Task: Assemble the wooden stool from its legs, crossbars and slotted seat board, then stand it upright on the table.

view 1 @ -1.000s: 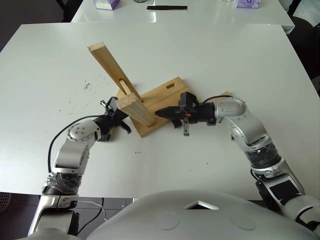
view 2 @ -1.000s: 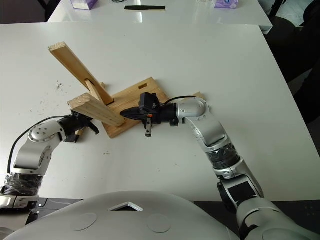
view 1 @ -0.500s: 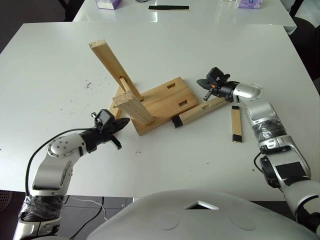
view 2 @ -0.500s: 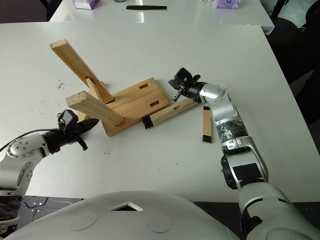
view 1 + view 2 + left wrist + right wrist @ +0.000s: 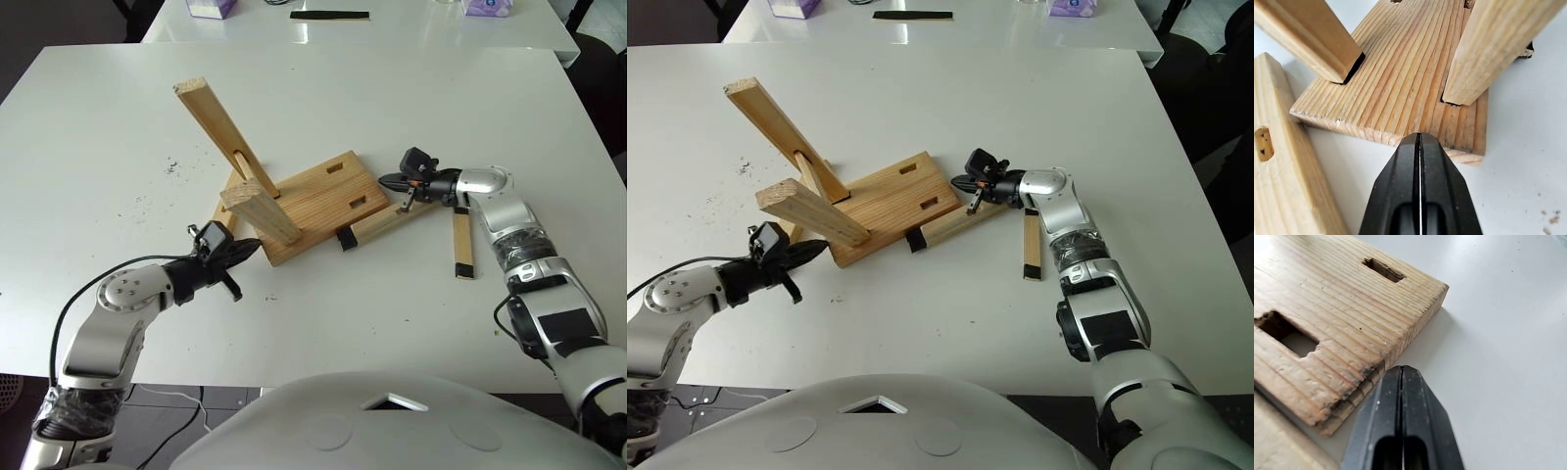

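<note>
While the slotted seat board (image 5: 318, 196) lies flat near the middle of the white table (image 5: 441, 88), two legs stand planted in its left side, both leaning. The long leg (image 5: 214, 125) slants up and away to the left, and the shorter leg (image 5: 263, 210) tilts toward the robot. Two open slots (image 5: 336, 167) show on the board's right side. A loose leg (image 5: 390, 221) lies on the table along the board's near right edge, and a crossbar (image 5: 462, 245) lies apart to its right. Another wooden piece (image 5: 1281, 161) with a small mortise lies just beside the board's left edge. The left gripper (image 5: 249, 249) hovers near the board's near left corner, its fingers pressed together and holding nothing. The right gripper (image 5: 384, 181) points at the board's right corner, just beside it, its fingers likewise closed on nothing
</note>
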`<move>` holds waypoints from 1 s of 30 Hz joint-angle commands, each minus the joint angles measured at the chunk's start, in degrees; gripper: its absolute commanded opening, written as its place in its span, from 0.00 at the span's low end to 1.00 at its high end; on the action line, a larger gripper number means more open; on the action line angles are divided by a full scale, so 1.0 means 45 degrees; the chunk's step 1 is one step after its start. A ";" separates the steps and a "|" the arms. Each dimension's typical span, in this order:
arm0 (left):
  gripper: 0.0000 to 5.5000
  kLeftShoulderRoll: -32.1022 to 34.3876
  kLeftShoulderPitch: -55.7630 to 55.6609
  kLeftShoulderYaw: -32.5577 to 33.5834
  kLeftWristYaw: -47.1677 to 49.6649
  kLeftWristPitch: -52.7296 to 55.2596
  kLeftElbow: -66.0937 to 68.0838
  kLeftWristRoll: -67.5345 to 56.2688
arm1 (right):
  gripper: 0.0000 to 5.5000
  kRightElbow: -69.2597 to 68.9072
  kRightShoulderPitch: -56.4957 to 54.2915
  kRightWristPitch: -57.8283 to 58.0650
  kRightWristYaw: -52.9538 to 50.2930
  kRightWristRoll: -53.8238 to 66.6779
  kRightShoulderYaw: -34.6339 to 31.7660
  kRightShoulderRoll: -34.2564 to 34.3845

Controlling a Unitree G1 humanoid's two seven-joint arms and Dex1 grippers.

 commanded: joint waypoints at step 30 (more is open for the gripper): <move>0.00 -0.1673 -0.3782 -0.1459 0.1383 -0.0760 0.3875 0.1651 | 0.00 -0.4982 0.1839 0.1101 0.4875 0.1195 0.0784 -0.0999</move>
